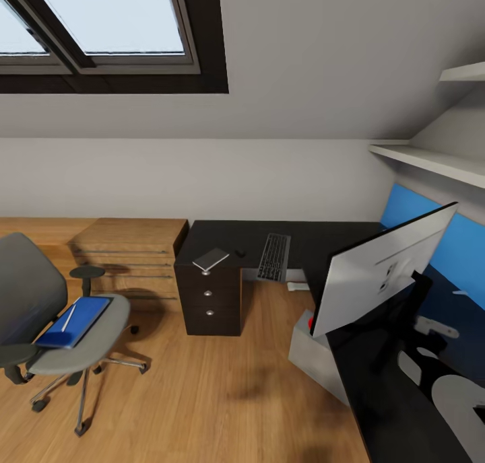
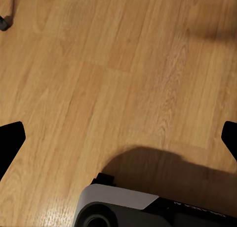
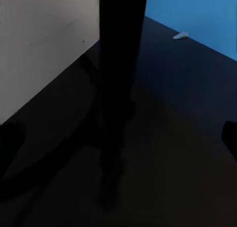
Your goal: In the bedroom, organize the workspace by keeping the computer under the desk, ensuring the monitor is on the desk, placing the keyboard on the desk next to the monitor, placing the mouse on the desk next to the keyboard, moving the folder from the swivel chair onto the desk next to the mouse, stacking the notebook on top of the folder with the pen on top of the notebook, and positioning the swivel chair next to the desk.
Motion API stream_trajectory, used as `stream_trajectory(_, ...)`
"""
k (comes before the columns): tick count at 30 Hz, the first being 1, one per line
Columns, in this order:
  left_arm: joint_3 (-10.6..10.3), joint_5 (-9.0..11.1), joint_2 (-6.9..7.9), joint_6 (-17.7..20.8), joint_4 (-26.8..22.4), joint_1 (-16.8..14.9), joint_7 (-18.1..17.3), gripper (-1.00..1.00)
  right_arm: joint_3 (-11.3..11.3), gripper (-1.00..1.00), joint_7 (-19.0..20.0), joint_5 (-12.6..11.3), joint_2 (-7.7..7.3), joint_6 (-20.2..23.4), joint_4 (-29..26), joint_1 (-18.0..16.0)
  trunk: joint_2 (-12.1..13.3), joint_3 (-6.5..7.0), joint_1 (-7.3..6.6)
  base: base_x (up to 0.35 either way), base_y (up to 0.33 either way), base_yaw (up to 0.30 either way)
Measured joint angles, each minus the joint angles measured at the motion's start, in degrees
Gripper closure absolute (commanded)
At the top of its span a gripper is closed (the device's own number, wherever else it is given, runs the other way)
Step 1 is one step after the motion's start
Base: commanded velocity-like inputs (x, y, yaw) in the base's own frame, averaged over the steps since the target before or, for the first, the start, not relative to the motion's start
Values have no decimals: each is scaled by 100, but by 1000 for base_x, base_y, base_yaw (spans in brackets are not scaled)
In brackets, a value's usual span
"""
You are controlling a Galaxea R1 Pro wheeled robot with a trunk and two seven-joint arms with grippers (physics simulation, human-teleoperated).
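Claws (image 2: 118, 138) spread above wood floor (image 2: 98, 78)

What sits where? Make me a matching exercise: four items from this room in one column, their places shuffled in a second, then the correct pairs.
Column 1:
1. folder
2. notebook
3. keyboard
4. pen

Column 2:
A. on the desk, right of the mouse
B. on the folder
C. on the swivel chair seat
D. on the desk above the drawers

Pairs: 1-C, 2-D, 3-A, 4-B
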Motion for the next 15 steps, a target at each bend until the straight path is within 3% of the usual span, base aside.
stream_trajectory(5,-12,-3,-4,0,0,0,-14,-100,2,-100,206,106,6,-214,51,0,0,0,-1,221,0,0)
stream_trajectory(7,-21,-5,-8,0,0,0,-6,-100,1,-100,444,142,-5,-366,149,0,0,0,0,85,0,0)
stream_trajectory(15,-34,-8,-10,0,0,0,-8,-100,2,-100,587,156,-27,-438,208,0,1,0,1,43,0,0)
